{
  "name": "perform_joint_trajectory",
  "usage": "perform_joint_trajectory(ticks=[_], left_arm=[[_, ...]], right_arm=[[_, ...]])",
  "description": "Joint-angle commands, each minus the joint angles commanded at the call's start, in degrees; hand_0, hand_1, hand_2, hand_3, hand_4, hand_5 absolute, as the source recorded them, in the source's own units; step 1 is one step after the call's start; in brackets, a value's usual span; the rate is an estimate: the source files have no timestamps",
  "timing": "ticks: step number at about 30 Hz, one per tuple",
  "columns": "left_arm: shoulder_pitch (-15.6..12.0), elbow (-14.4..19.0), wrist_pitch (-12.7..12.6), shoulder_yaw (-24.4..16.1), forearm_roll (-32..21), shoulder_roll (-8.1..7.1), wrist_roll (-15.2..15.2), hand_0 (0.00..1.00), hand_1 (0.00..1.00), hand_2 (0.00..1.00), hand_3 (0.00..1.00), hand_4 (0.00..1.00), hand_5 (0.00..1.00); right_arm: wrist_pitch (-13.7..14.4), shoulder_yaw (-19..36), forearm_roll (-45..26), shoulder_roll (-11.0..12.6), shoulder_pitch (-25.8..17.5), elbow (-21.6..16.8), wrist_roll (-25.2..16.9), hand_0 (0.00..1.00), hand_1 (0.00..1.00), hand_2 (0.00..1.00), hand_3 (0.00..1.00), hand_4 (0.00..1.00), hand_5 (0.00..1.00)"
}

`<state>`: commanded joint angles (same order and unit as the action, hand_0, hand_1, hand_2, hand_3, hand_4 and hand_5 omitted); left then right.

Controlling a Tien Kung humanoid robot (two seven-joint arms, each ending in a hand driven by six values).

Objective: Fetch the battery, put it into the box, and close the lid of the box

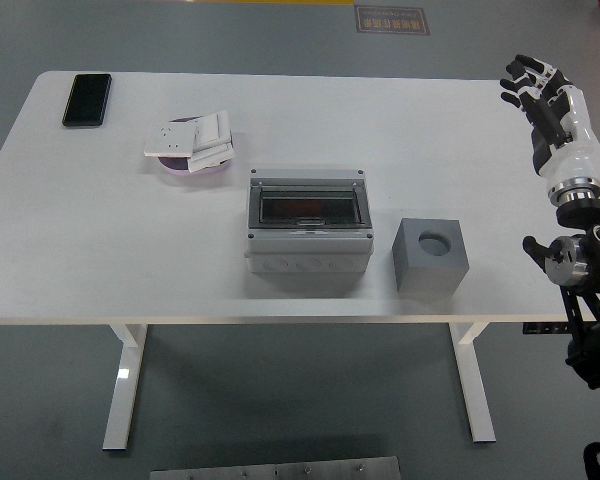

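Hovering at the table's (100, 200) far right corner, the right hand (536, 88) is holding nothing, fingers loosely spread; no battery is showing, and the grey box (308, 222) is sitting with its smoked lid down, so lifting that comes first.

The box (309, 233) sits on the table (70, 250), near the front edge. Just right of the box stands a cube (431, 256). Behind and left of the box is a dish (193, 164) with cards (190, 139) piled on it. Farther left of the box, near the back corner, lies a phone (87, 99).
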<state>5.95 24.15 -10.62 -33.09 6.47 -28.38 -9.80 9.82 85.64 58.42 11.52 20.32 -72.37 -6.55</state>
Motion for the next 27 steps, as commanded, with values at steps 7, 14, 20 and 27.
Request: perform_joint_trajectory(ticks=[7, 14, 20, 27], left_arm=[[0.10, 0.03, 0.03, -0.08, 0.16, -0.26, -0.11, 0.583, 0.738, 0.651, 0.600, 0.714, 0.252], [0.09, -0.01, 0.15, 0.18, -0.11, -0.29, 0.07, 0.582, 0.739, 0.652, 0.600, 0.714, 0.252], [-0.01, -0.01, 0.14, 0.23, -0.16, -0.25, 0.11, 0.583, 0.738, 0.651, 0.600, 0.714, 0.252], [-0.05, -0.04, 0.19, 0.22, -0.05, -0.21, 0.13, 0.582, 0.738, 0.651, 0.600, 0.714, 0.252]], right_arm=[[0.03, 0.20, 0.04, -0.03, -0.18, -0.42, 0.01, 0.767, 0.704, 0.706, 0.683, 0.782, 0.417], [0.08, 0.02, 0.09, -0.08, -0.34, -0.74, -0.02, 0.766, 0.704, 0.706, 0.683, 0.781, 0.424], [0.11, -0.18, 0.15, -0.16, -0.58, -0.84, -0.01, 0.767, 0.705, 0.707, 0.683, 0.776, 0.430], [0.17, -0.37, 0.16, -0.27, -0.67, -0.87, 0.01, 0.767, 0.705, 0.708, 0.683, 0.775, 0.442]])
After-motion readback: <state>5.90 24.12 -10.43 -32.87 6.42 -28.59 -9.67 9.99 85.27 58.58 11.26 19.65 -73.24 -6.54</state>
